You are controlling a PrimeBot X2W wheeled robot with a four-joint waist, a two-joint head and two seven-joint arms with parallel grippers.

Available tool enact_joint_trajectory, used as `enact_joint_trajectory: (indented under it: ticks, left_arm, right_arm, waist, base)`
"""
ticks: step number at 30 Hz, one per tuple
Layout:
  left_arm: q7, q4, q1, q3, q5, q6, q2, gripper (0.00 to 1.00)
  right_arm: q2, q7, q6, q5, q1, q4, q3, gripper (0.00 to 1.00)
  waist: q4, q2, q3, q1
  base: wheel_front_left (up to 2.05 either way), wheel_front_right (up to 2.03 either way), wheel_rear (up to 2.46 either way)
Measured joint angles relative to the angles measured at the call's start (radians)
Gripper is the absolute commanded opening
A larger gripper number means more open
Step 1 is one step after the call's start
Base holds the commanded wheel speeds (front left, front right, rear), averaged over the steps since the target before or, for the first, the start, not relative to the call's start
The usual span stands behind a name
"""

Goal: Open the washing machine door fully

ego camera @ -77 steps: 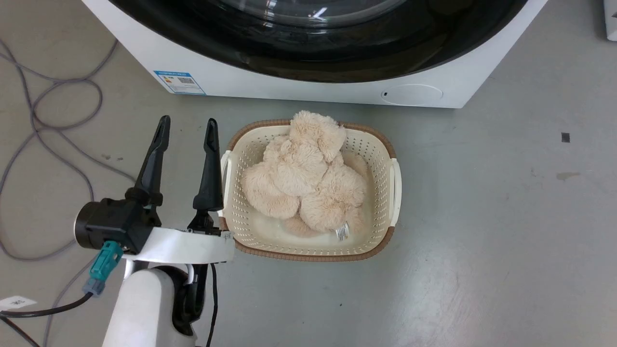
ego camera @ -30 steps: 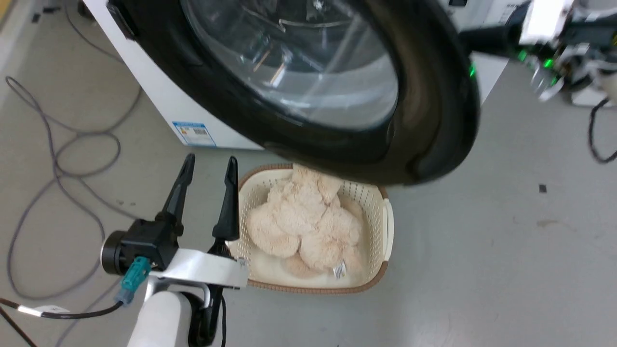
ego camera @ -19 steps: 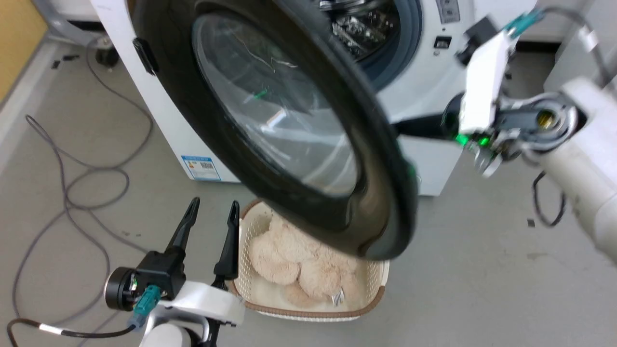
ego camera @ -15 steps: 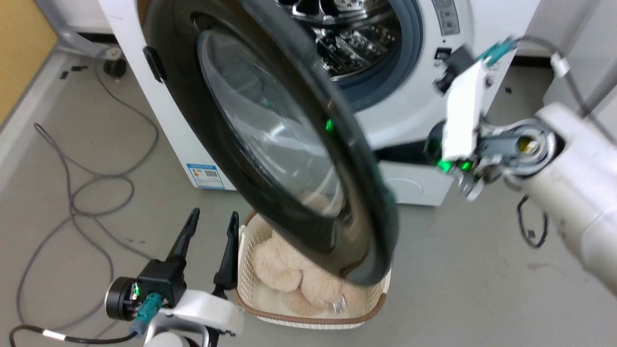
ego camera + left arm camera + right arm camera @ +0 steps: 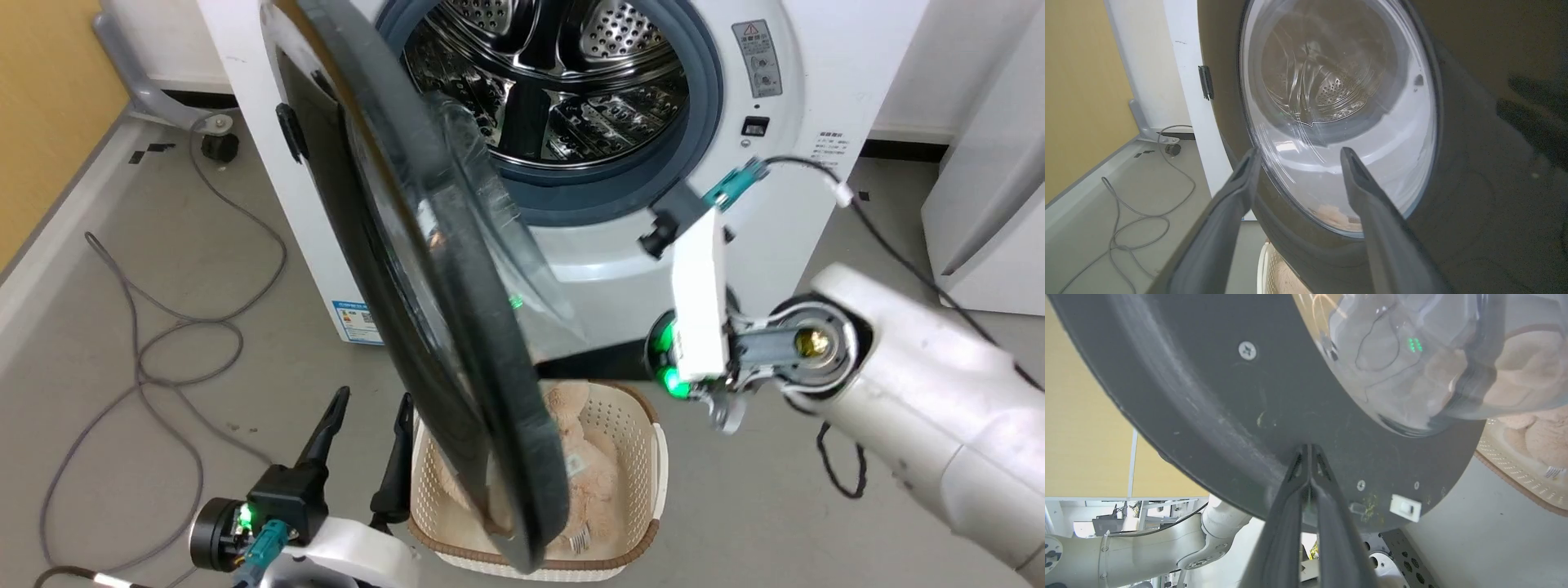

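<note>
The white washing machine point(image 5: 816, 98) stands with its steel drum point(image 5: 571, 73) and blue-grey gasket point(image 5: 620, 196) exposed. Its black washing machine door point(image 5: 473, 343) is swung out on the left hinge and looks nearly edge-on in the head view. My right gripper point(image 5: 549, 365) is shut, with its tips point(image 5: 1308, 448) pressed against the door's dark grey inner rim point(image 5: 1216, 396) just below the glass bowl point(image 5: 1412, 355). My left gripper point(image 5: 369, 400) is open and holds nothing. It sits low on the door's outer side, its fingers point(image 5: 1237, 192) pointing at the glass point(image 5: 1339, 94).
A cream laundry basket point(image 5: 645, 433) with a beige plush toy point(image 5: 584, 465) sits on the floor below the door's lower edge. Grey cables point(image 5: 163, 351) loop on the floor at left. Another white appliance point(image 5: 988, 163) stands at right, and a yellow wall point(image 5: 41, 122) at left.
The head camera has tilted up. The door has swung from shut to wide open, leftward, with my shut right gripper now on its inner side. My left gripper stays open.
</note>
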Motion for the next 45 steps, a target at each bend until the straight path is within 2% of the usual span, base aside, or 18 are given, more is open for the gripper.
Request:
enact_joint_trajectory:
  ticks: [7,10,11,12,13,14,24,27,29,30,32,36,41,45]
  left_arm:
    - [0.004,0.001,0.002,-0.009,0.000,0.001,0.004,1.00]
    - [0.004,0.003,0.004,-0.013,-0.001,0.003,0.005,1.00]
    - [0.004,0.005,0.006,-0.014,-0.001,0.004,0.005,1.00]
    - [0.004,0.005,0.008,-0.015,-0.002,0.004,0.005,1.00]
    - [0.004,0.006,0.010,-0.016,-0.002,0.004,0.005,1.00]
    - [0.004,0.007,0.012,-0.017,-0.002,0.004,0.005,1.00]
    - [0.005,0.025,0.023,-0.016,-0.012,0.010,0.019,1.00]
    - [0.005,0.030,0.024,-0.015,-0.019,0.013,0.025,1.00]
    - [0.005,0.033,0.024,-0.015,-0.020,0.017,0.026,1.00]
    - [0.005,0.035,0.024,-0.014,-0.021,0.018,0.026,1.00]
    - [0.005,0.037,0.026,-0.012,-0.026,0.023,0.027,1.00]
    - [0.004,0.037,0.034,-0.009,-0.029,0.030,0.028,1.00]
    - [0.004,0.038,0.042,-0.008,-0.036,0.036,0.031,1.00]
    - [0.004,0.038,0.042,-0.008,-0.036,0.039,0.033,1.00]
  right_arm:
    - [-0.008,-0.066,0.000,0.012,0.017,-0.072,0.044,0.00]
    - [-0.026,-0.146,0.000,0.007,0.048,-0.109,0.039,0.01]
    - [-0.032,-0.203,0.000,-0.007,0.063,-0.117,0.029,0.05]
    - [-0.042,-0.251,0.000,-0.021,0.076,-0.127,0.022,0.17]
    - [-0.049,-0.310,0.000,-0.038,0.095,-0.135,0.009,0.46]
    - [-0.055,-0.381,0.000,-0.049,0.118,-0.136,-0.011,1.00]
    - [-0.126,-0.772,0.000,-0.084,0.387,-0.164,-0.035,1.00]
    - [-0.130,-0.925,0.000,-0.115,0.450,-0.121,-0.036,1.00]
    - [-0.130,-0.966,0.000,-0.161,0.481,-0.052,-0.049,1.00]
    - [-0.126,-0.969,0.000,-0.202,0.500,0.007,-0.091,1.00]
    - [-0.096,-0.971,0.000,-0.297,0.541,0.106,-0.268,1.00]
    - [-0.009,-0.972,0.000,-0.643,0.640,0.186,-0.624,1.00]
    - [0.150,-0.972,0.000,-1.068,0.829,0.061,-1.000,1.00]
    - [0.275,-0.972,0.000,-1.371,0.952,-0.133,-1.206,1.00]
  waist:
    - [-0.006,0.0000,-0.007,0.0000]
    - [-0.009,0.0000,-0.013,0.0000]
    - [-0.011,0.0000,-0.015,0.0001]
    - [-0.013,0.0000,-0.016,0.0002]
    - [-0.015,0.0000,-0.017,0.0001]
    - [-0.017,0.0000,-0.018,0.0001]
    - [-0.052,0.0000,-0.024,0.0001]
    - [-0.060,0.0000,-0.026,0.0001]
    - [-0.062,0.0000,-0.026,0.0001]
    - [-0.065,0.0000,-0.027,0.0002]
    - [-0.071,0.0000,-0.030,0.0002]
    - [-0.080,0.0000,-0.036,0.0002]
    - [-0.083,0.0000,-0.041,0.0002]
    - [-0.083,0.0000,-0.044,0.0002]
  base:
    - [0.00,0.00,0.00]
    - [0.00,0.00,0.00]
    - [0.00,0.00,0.00]
    - [0.00,0.00,0.00]
    - [0.00,0.00,0.00]
    - [0.00,0.00,0.00]
    - [0.00,0.00,0.00]
    - [0.00,0.00,0.00]
    - [0.00,0.00,0.00]
    - [0.00,0.00,0.00]
    - [0.00,0.00,0.00]
    - [0.00,0.00,0.00]
    - [0.00,0.00,0.00]
    - [0.00,0.00,0.00]
